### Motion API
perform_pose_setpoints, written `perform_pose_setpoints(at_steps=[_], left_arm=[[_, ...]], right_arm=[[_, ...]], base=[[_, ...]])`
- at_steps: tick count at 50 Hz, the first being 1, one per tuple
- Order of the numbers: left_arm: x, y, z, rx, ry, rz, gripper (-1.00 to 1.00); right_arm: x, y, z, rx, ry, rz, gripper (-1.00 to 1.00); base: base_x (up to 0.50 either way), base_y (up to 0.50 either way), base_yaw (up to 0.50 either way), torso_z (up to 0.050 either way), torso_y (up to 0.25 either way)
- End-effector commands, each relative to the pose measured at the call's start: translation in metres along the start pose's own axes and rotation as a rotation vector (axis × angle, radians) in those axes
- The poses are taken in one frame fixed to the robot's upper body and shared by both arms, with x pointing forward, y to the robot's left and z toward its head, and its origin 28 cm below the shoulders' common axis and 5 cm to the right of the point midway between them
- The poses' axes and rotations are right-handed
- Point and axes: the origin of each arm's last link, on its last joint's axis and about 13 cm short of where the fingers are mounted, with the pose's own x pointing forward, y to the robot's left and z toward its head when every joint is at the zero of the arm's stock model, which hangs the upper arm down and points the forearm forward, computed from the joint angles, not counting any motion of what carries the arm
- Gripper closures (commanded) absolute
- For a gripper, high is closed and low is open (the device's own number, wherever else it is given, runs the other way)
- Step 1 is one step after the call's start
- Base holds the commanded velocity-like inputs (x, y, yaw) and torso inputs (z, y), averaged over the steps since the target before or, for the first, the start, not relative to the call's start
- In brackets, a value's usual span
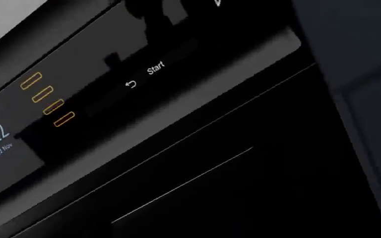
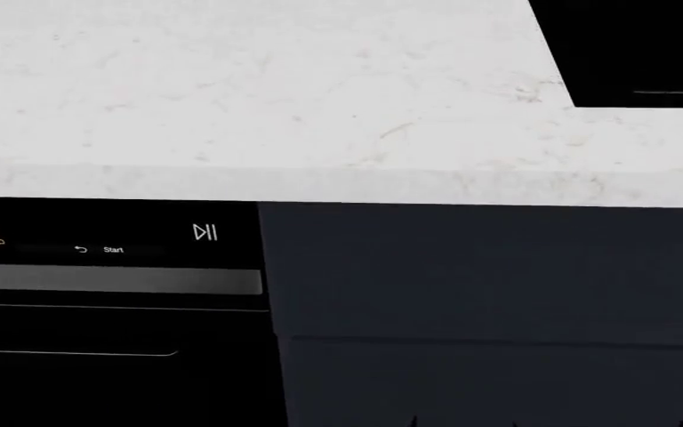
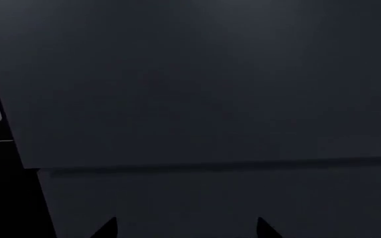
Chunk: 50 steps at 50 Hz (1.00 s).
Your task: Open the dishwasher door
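Clearly shut, the dishwasher door (image 2: 104,338) is seen under the front edge of the surface (image 2: 259,98), toward its left end, its grey band running horizontally. The left wrist view is filled by the door's control strip (image 1: 144,74), so the left arm is judged nearer; its end effector is not shown. The right end effector (image 3: 185,229), tips apart, faces the navy cabinet front (image 3: 204,89) beside the door. A black cooktop is set at the surface's far right corner.
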Motion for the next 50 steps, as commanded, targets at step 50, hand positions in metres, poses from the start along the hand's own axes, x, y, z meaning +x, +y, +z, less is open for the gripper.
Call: perform_pose_setpoints(at_steps=[50], left_arm=[[0.033, 0.039, -0.005, 0.855, 0.011, -0.172, -1.0]], right_arm=[[-0.002, -0.003, -0.001, 0.032, -0.006, -0.016, -1.0]], base=[[0.0, 0.0, 0.0, 0.0, 0.0]])
